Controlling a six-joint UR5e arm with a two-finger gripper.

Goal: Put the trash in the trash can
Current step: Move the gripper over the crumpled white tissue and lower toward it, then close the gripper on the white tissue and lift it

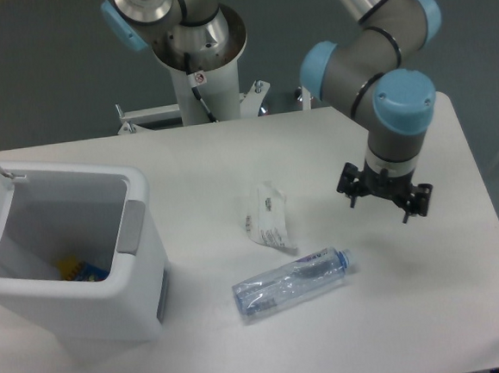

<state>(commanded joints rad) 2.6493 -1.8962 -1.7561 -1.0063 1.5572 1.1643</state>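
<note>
1. Trash can (107, 249), far left of table, lid up.
2. Wrapper (267, 218) mid-table; bottle (293, 282) just below it, long axis approx left-right, cap toward gripper.
3. Gripper (386, 202) hovers right of both, nothing held; fingers apart.

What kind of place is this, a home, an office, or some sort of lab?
Most likely a robotics lab or test cell. A robot arm is mounted by a plain white table, against a bare grey backdrop, and the table holds staged items: a trash can, a wrapper and a bottle.
</note>
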